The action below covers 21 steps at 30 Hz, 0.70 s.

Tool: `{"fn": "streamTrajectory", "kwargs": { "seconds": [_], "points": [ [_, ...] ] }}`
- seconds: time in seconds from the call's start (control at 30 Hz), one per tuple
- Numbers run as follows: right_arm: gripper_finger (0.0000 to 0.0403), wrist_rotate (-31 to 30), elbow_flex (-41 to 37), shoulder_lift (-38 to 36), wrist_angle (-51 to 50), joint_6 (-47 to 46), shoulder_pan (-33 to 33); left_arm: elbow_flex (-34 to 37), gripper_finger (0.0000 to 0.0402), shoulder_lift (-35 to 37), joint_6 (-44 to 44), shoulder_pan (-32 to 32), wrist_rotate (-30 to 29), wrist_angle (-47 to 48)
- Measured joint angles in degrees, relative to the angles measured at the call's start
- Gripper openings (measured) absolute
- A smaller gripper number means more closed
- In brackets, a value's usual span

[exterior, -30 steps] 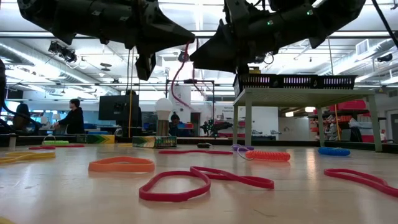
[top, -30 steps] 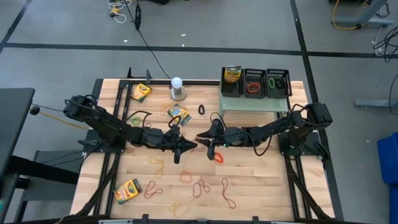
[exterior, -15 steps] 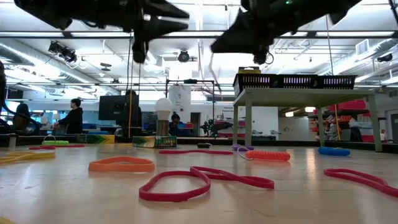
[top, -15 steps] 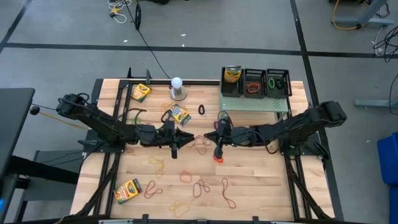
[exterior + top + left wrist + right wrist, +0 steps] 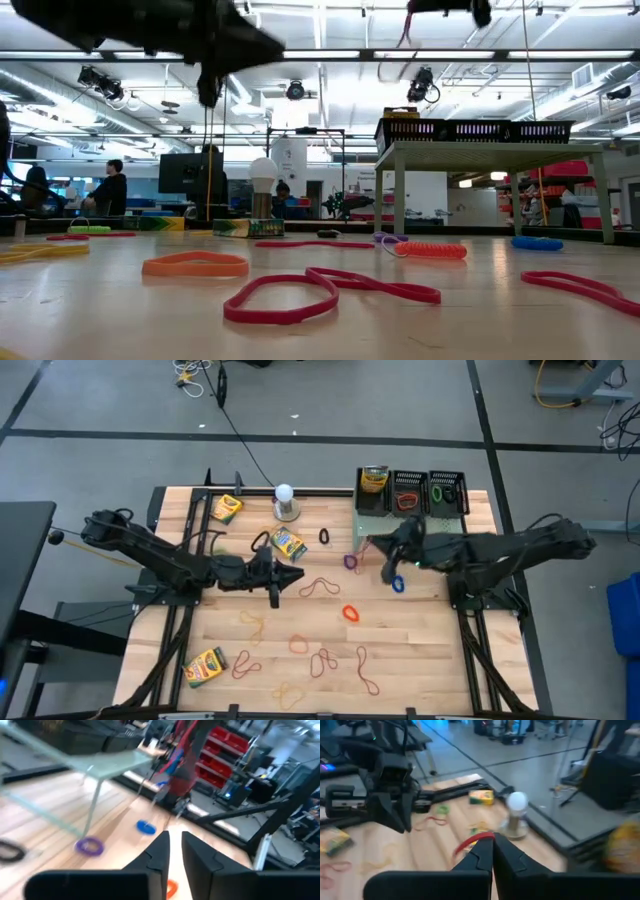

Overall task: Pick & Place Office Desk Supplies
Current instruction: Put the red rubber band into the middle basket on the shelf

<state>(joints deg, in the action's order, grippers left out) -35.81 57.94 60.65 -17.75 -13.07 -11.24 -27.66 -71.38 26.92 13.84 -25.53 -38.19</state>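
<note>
starting on the left, the left claw [image 5: 292, 574] is hanging over the middle of the counter [image 5: 420, 650], fingers nearly together with a thin slit between them, holding nothing i can see. crayon boxes are sitting loose around it: one at the back left [image 5: 226, 508], one near the middle [image 5: 288, 544], one at the front left [image 5: 205, 666]. rubber bands [image 5: 322, 660] are lying all over the front half, so loads left to sort. moving right, the right claw [image 5: 386, 572] is sitting just in front of the pale green riser [image 5: 410, 526], pinched shut on a red rubber band [image 5: 470, 843] dangling from its tips. up on the riser, the black baskets [image 5: 410, 492] are already holding a crayon box, an orange band and a green one. looking maybe a quarter done.
</note>
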Motion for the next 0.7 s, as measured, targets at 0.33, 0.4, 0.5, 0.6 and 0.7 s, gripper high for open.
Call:
{"fn": "streamTrajectory", "kwargs": {
  "seconds": [0.33, 0.4, 0.5, 0.6, 0.7],
  "points": [
    [0.0003, -3.45, 24.99, 0.10, -25.24, 3.44, 11.95, 8.79, 0.0007, -0.01, 1.30, -0.45, -9.94, -12.66],
    [0.0003, -3.65, 28.10, 0.10, -27.13, 4.23, 16.45, 8.87, 0.0007, -0.01, 0.40, -0.46, -10.61, -13.48],
    [0.0002, -3.70, 29.88, 0.44, -27.61, 6.68, 23.72, 8.87, 0.0007, -0.01, -0.09, -0.98, -10.61, -13.51],
    [0.0002, -3.66, 29.82, 1.72, -28.88, 7.51, 31.15, 8.87, 0.0007, -0.01, 0.13, -1.58, -10.68, -13.43],
    [0.0002, -3.63, 29.75, 4.60, -32.57, 6.38, 37.23, 8.87, 0.0007, -0.01, 0.11, -1.63, -10.69, -13.43]
  ]
}}
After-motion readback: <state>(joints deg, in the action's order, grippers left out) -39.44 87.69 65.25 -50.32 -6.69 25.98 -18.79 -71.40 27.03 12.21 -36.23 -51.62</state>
